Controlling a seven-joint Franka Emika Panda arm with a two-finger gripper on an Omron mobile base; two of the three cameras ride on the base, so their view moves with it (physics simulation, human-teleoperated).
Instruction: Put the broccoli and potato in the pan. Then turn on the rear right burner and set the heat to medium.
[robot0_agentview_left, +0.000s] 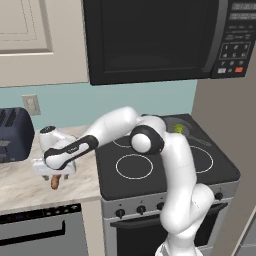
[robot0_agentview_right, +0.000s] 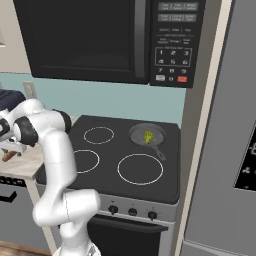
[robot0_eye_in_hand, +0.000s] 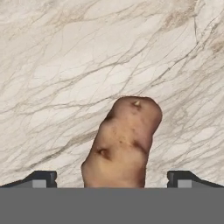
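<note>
The orange-brown potato (robot0_eye_in_hand: 122, 142) lies on the marble counter, and my gripper (robot0_eye_in_hand: 112, 179) hangs open right over it, one fingertip (robot0_eye_in_hand: 41, 178) on each side, apart from it. From the left base view the hand (robot0_agentview_left: 54, 170) hovers low above the potato (robot0_agentview_left: 55, 183) left of the stove. The yellow-green broccoli (robot0_agentview_right: 148, 136) lies inside the dark round pan (robot0_agentview_right: 159, 133) on the rear right burner; the same broccoli (robot0_agentview_left: 177, 129) shows in the pan (robot0_agentview_left: 186, 125) behind my arm.
A dark toaster (robot0_agentview_left: 14, 134) stands on the counter at the far left. A black microwave (robot0_agentview_left: 150, 40) hangs over the stove. Stove knobs (robot0_agentview_right: 132, 211) line its front panel. A grey fridge wall (robot0_agentview_right: 220, 150) rises right of the stove.
</note>
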